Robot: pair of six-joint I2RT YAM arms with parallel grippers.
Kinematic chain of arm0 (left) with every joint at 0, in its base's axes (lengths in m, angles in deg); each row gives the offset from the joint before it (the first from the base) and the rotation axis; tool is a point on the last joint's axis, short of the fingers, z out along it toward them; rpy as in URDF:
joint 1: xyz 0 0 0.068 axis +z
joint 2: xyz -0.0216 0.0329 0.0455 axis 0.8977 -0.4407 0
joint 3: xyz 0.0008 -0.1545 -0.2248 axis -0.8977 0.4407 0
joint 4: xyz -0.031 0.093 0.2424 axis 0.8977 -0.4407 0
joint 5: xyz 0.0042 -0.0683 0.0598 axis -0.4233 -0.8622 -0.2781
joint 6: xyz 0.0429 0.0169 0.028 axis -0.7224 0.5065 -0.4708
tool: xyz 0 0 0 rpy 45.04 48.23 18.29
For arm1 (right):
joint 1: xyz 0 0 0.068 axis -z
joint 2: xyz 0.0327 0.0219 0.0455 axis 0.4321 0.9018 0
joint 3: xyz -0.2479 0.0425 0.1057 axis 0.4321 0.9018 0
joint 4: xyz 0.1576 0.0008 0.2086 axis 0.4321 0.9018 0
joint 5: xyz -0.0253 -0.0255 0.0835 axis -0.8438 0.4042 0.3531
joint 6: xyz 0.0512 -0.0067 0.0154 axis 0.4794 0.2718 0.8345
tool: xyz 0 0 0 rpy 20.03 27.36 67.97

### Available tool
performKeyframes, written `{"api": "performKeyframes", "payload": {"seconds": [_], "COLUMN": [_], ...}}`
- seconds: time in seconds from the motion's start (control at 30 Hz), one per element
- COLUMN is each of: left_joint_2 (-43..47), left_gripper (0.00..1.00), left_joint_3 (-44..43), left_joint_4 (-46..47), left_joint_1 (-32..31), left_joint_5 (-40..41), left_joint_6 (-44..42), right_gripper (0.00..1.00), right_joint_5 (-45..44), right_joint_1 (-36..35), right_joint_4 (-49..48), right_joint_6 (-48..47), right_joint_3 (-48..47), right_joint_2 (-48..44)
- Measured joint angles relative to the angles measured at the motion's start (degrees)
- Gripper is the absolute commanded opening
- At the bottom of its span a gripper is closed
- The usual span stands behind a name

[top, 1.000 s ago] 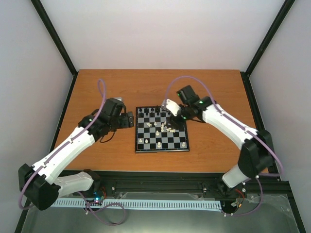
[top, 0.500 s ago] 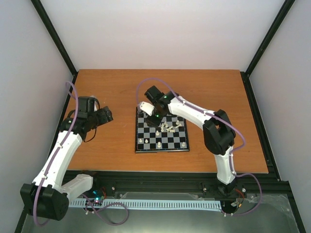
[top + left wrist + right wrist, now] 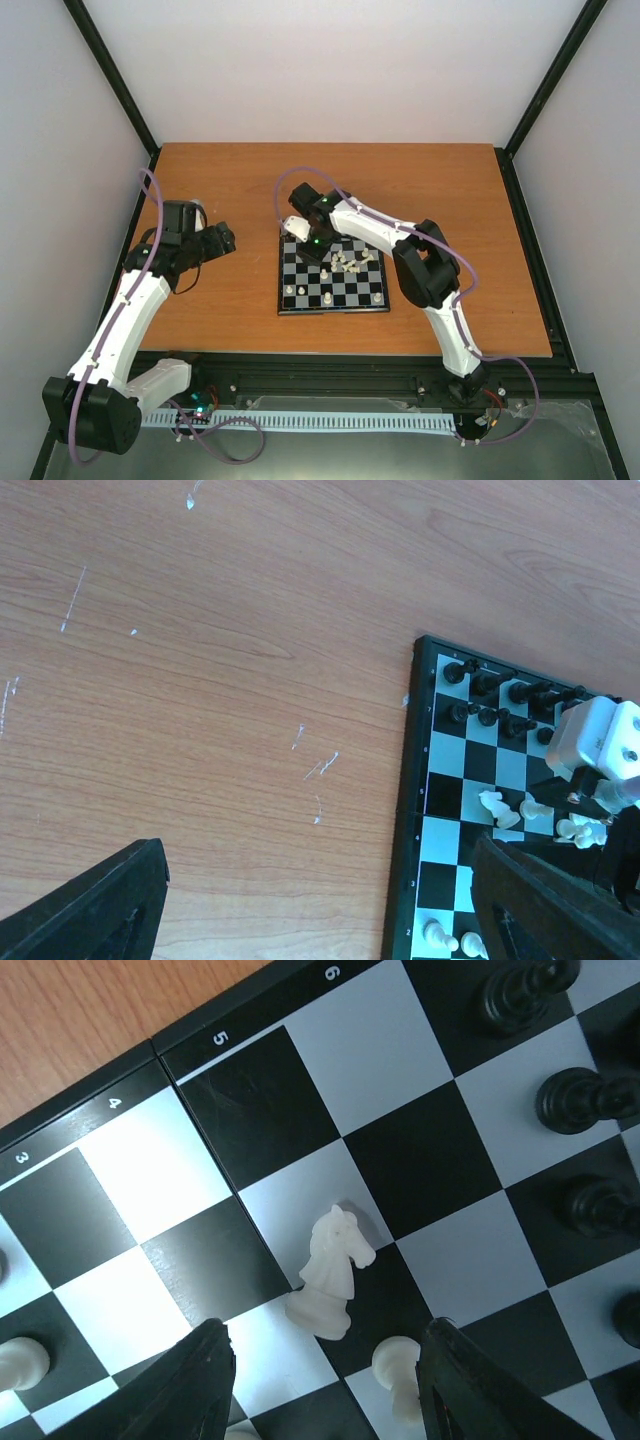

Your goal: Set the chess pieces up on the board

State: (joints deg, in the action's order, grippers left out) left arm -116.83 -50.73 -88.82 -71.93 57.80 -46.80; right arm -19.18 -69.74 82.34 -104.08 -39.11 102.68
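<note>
1. Near edge of the board [image 3: 332, 311]: a few cream-white pieces [image 3: 328, 298] stand well apart along the front ranks, from 7 to 5 o'clock of the board centre.

2. Board position: it lies flat on the tabletop [image 3: 450, 200], roughly central, square to the near edge.

3. Mid-board: a loose cluster of white pieces [image 3: 345, 262] sits just past centre, toward 1 o'clock. Their squares cannot be told apart from overhead.

4. Left pincer [image 3: 222, 240]: it hangs over bare tabletop at 9 o'clock of the board, apart from the rim. The wrist view shows both fingers [image 3: 100, 910] spread wide, with wood and the board's edge between them. It holds nothing.

5. Right pincer [image 3: 325, 1345]: it is over the board's left side, toward 11 o'clock. Its jaws stand partly apart and grip nothing. A white knight [image 3: 330, 1270] lies on its side just ahead of the fingertips on the seam between a pale and a dark square, touching neither finger. A white pawn [image 3: 398, 1378] stands just beside the knight, near the right-hand finger.

6. Far ranks: black pieces [image 3: 457, 670] stand upright in two rows along the 12 o'clock edge.
</note>
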Motion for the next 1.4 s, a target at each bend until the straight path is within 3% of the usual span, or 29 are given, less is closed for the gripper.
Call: {"api": "performKeyframes", "payload": {"seconds": [0.37, 0.73, 0.97, 1.17, 1.4], "left_joint_2": [0.0, 0.0, 0.0, -0.98, -3.48], "left_gripper": [0.84, 0.84, 0.81, 0.68, 0.53], "left_joint_3": [0.31, 0.52, 0.66, 0.92, 5.73], "left_joint_4": [0.09, 0.76, 0.9, 2.51, 13.6], "left_joint_1": [0.0, 0.0, 0.0, 0.15, -0.59], "left_joint_5": [-0.66, -1.46, -2.05, -7.43, -25.27], "left_joint_6": [-0.52, -0.63, -0.63, -0.5, 4.68], "right_gripper": [0.38, 0.17, 0.12, 0.11, 0.11], "right_joint_5": [0.81, 0.63, 0.83, 2.29, 4.96], "right_joint_1": [-0.07, -0.15, -0.15, -0.17, -0.22], "right_joint_4": [0.94, 1.05, -0.26, -2.01, -10.08], "right_joint_6": [0.96, 2.1, 2.05, 0.35, -1.27], "right_joint_3": [-2.51, -2.58, -0.98, 8.74, 20.5], "right_joint_2": [2.95, 3.74, 2.71, -9.55, -31.56]}}
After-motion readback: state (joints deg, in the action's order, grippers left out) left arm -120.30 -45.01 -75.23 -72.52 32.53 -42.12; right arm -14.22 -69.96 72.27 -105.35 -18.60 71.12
